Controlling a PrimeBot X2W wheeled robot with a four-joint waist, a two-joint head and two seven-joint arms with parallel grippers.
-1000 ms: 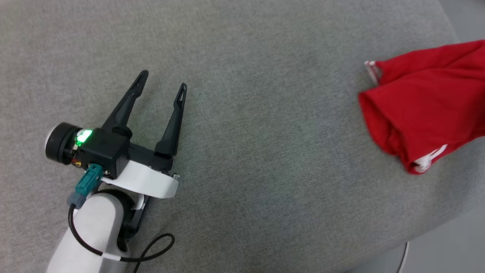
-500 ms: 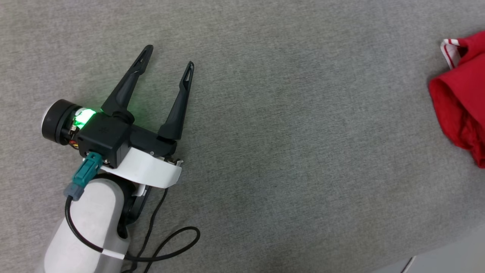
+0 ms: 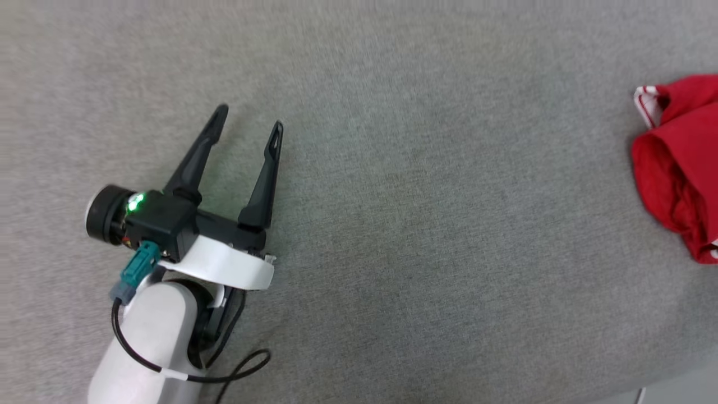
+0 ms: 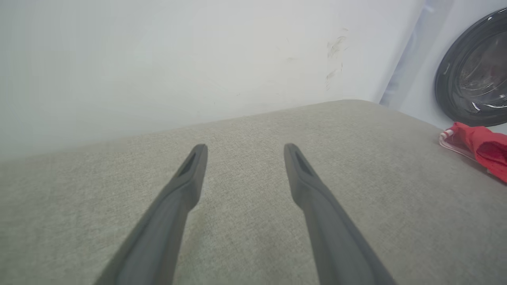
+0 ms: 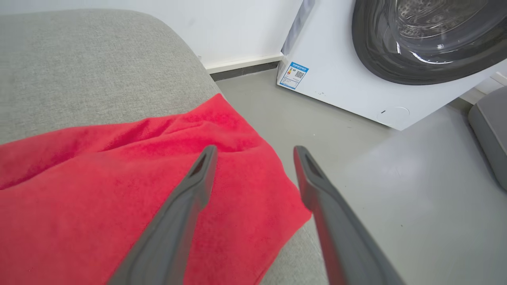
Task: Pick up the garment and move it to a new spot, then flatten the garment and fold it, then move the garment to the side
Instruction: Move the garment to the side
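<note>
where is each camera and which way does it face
Head view: on the head, looking down at the grey cushion; open left tool and forearm show.
Left wrist view: on that wrist, looking along its fingers across the cushion to a wall.
Right wrist view: on that wrist, looking past the open right tool at the washing machine.
Shared: all show the red garment.

No text can be read. One label is seen in the right wrist view: a blue-and-white sticker (image 5: 293,75) bearing a QR code and small coloured bars. It is stuck low on the white front of the washing machine (image 5: 340,91), straight above the tip of the finger (image 5: 313,186) of the right gripper (image 5: 254,152) on that view's right. Its print is too small to be made out.
</note>
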